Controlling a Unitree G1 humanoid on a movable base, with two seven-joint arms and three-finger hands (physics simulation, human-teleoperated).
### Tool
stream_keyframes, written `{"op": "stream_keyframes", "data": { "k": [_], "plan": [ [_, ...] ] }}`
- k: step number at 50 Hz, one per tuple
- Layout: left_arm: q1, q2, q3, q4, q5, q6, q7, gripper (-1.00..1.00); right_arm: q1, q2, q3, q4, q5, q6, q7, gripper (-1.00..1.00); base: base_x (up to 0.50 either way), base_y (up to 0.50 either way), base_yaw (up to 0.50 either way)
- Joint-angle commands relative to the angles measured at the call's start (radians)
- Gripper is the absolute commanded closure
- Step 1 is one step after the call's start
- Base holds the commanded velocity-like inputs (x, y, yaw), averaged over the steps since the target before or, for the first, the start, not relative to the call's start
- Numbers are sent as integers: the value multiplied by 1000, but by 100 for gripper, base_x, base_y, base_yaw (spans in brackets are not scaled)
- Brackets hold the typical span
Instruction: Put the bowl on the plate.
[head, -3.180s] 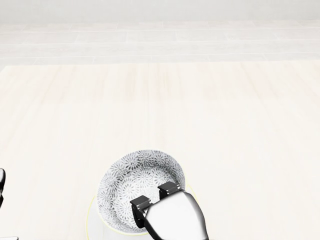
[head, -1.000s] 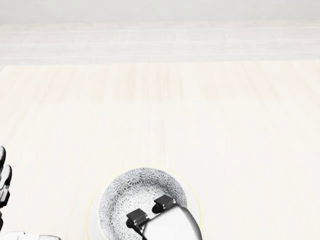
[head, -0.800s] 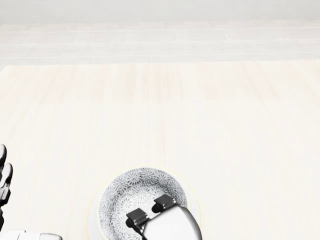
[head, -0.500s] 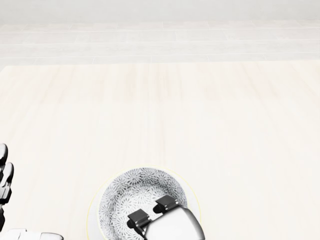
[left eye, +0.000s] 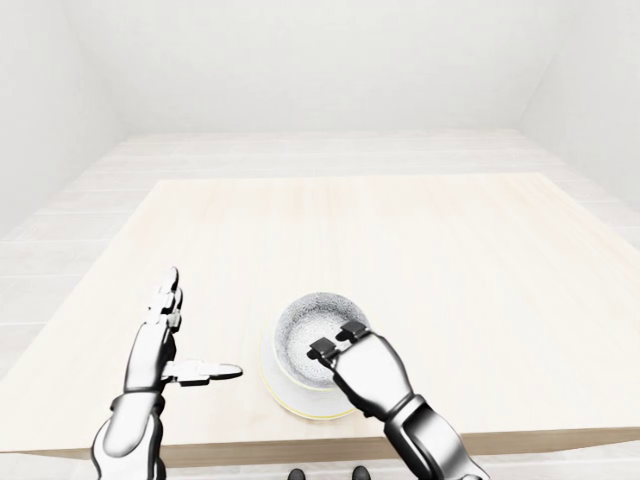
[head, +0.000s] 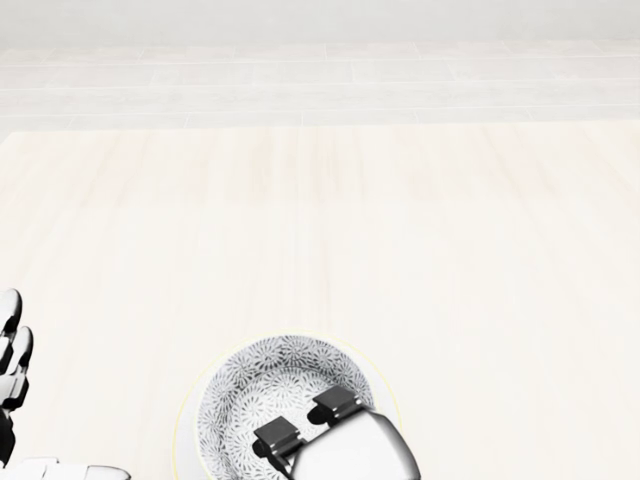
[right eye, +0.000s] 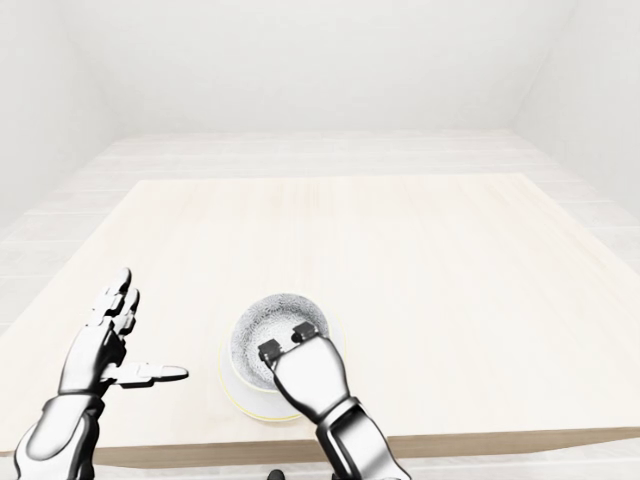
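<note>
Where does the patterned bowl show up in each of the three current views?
Left-eye view: bowl, bottom centre, on the plate.
Head view: bowl at the bottom edge, left of centre.
Right-eye view: bowl, bottom, left of centre.
Shared landmark: the right hand, its fingers hooked over the bowl's rim.

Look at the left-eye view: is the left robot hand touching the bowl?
No. The left robot hand is open, apart from the bowl.

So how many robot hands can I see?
2. The left hand hangs open over the table, left of the patterned bowl. The right hand grips the bowl's near rim, with the bowl sitting on the plate.
</note>
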Motion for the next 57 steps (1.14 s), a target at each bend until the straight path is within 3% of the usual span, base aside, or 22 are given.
{"op": "stream_keyframes", "data": {
  "k": [1, 9, 18, 26, 29, 37, 42, 53, 57],
  "plan": [
    [-5, 1, -9, 14, 3, -7, 5, -100, 23, -11, -2, -87, 1, 0, 46, -15, 0, 0, 0],
    [-13, 5, -19, 27, 7, -10, 13, -100, 38, -19, -14, -159, 7, 0, 80, -16, 0, 0, 0],
    [-18, 8, -29, 26, 9, -4, 20, -100, 72, -34, -86, -263, 66, 0, 112, -17, 0, 0, 0],
    [-21, 14, -27, 14, 5, 10, 20, -100, 75, -42, -245, -340, 176, 0, 171, -17, 0, 0, 0],
    [-20, 16, -26, 17, 6, 5, 20, -100, 73, -46, -307, -336, 203, 0, 173, -18, 0, 0, 0],
    [-19, 18, -14, -1, -1, 12, 14, -100, 41, 30, -469, -316, 295, 0, 179, -18, 0, 0, 0],
    [-20, 19, -5, -20, -3, 12, 8, -100, 32, 87, -565, -295, 374, 0, 137, -32, 0, 0, 0],
    [-29, 20, 5, -33, -1, 12, 4, -100, -3, 176, -650, -308, 512, 0, 140, -98, 0, 0, 0],
    [-26, 20, 7, -32, -1, 12, 2, -100, -26, 193, -666, -311, 569, 0, 123, -100, 0, 0, 0]
  ]
}}
